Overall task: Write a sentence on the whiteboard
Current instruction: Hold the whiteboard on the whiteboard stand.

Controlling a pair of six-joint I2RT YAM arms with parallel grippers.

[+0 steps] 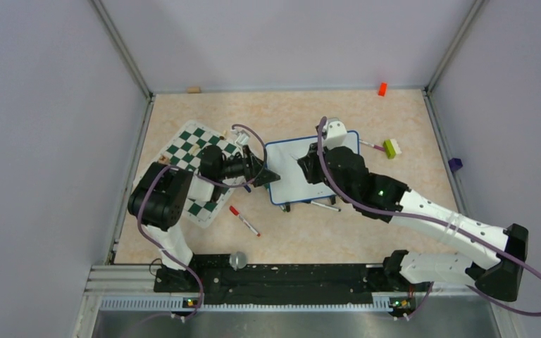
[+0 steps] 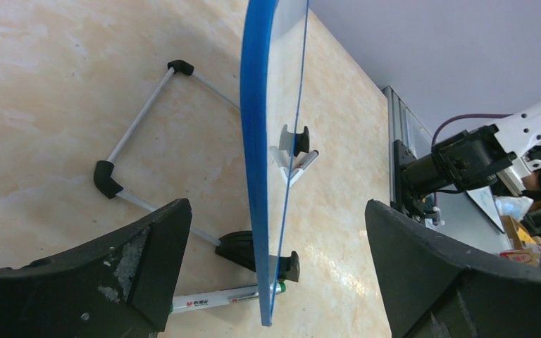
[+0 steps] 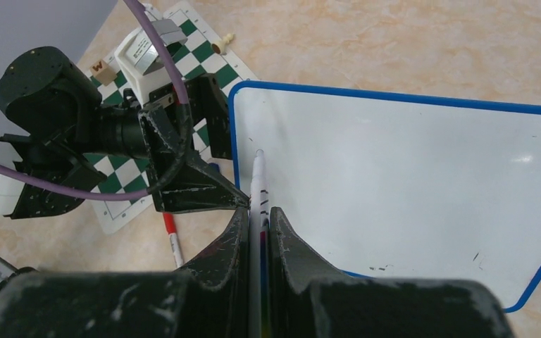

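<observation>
Close to the worktop's near edge lies a red-capped pen [image 1: 244, 220]. Just beyond it, about the middle of the worktop, sits the whiteboard [image 1: 290, 179], its face white but for a few dark specks. The left jaws stand wide apart, straddling the board's left blue frame without touching it. The right jaws are clamped on a white marker [image 3: 258, 184], its tip just inside that frame. Toward the left edge lies a chess mat [image 1: 187, 141]. An orange block [image 1: 382, 89] sits at the far edge.
</observation>
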